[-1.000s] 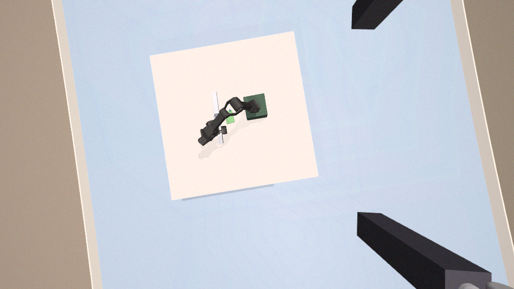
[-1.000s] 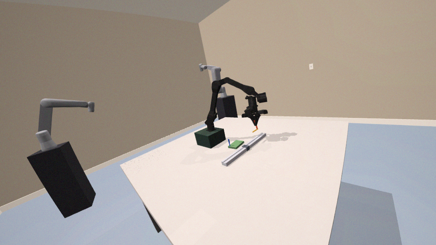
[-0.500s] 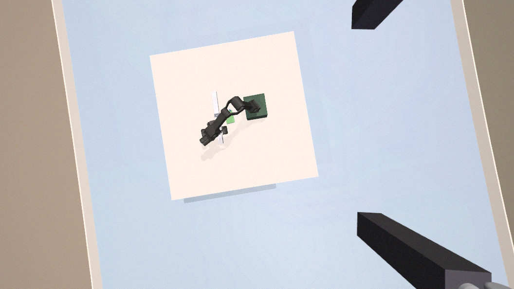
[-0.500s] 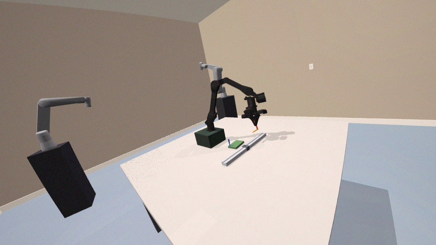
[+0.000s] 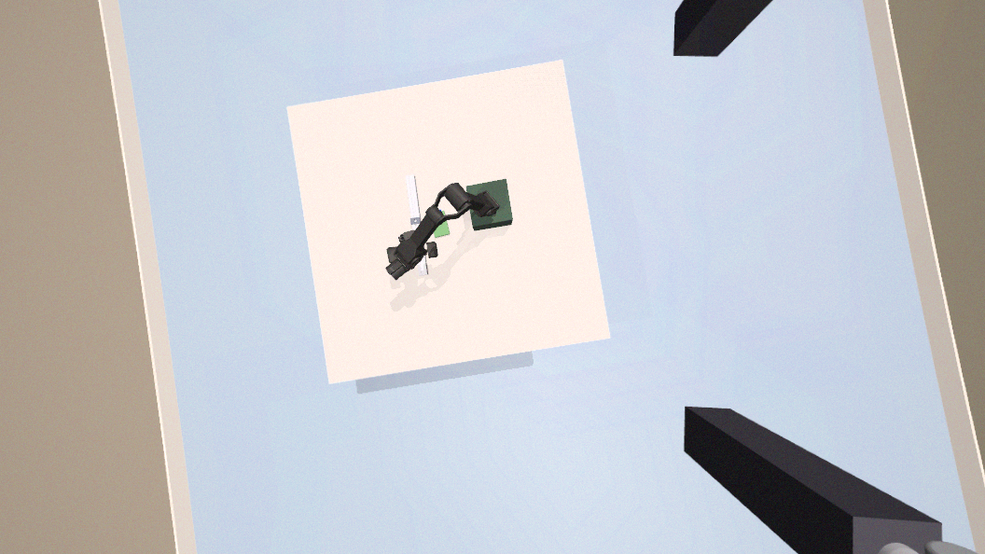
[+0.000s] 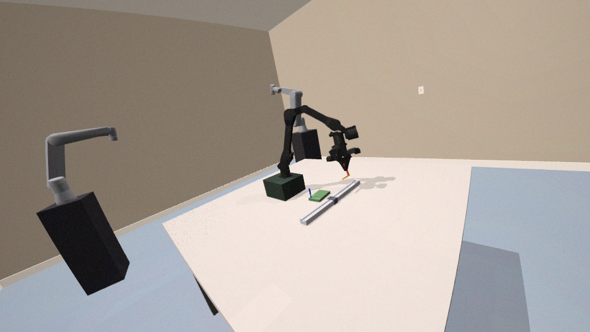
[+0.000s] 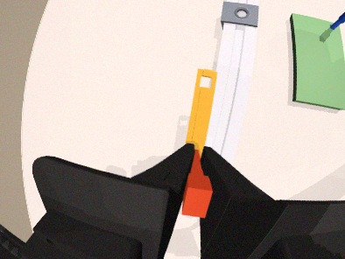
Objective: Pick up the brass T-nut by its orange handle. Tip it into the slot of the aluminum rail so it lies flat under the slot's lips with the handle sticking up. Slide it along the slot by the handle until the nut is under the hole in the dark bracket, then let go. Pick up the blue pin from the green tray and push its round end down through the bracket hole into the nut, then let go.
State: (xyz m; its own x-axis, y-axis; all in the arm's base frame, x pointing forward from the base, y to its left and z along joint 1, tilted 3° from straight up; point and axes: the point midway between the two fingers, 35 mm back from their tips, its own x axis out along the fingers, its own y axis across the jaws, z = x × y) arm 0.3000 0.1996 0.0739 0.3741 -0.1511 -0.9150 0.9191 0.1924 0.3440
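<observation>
The fingers (image 6: pixel 345 168) are clamped on the orange handle (image 6: pixel 347 172) (image 7: pixel 197 197) of the brass T-nut (image 6: pixel 345 177) (image 7: pixel 202 109), which hangs in the air above the desk (image 5: pixel 523 296) (image 6: pixel 391 247) (image 7: pixel 105 87), outside the slot of the aluminum rail (image 5: pixel 412 196) (image 6: pixel 319 212) (image 7: pixel 238 74). In the wrist view the yellow nut stretches out ahead of the fingertips, a square hole near its far end, and partly overlaps the edge of the rail. The dark bracket (image 5: pixel 414 221) (image 6: pixel 332 199) (image 7: pixel 228 18) sits across the rail, its round hole facing up. Beside the rail lies the green tray (image 5: pixel 442 227) (image 6: pixel 319 195) (image 7: pixel 317 72), with the blue pin (image 6: pixel 309 193) (image 7: pixel 338 22) standing at a tilt in it, near the dark green block (image 5: pixel 501 196) (image 6: pixel 284 189) that carries the arm (image 5: pixel 430 224) (image 6: pixel 287 136)
</observation>
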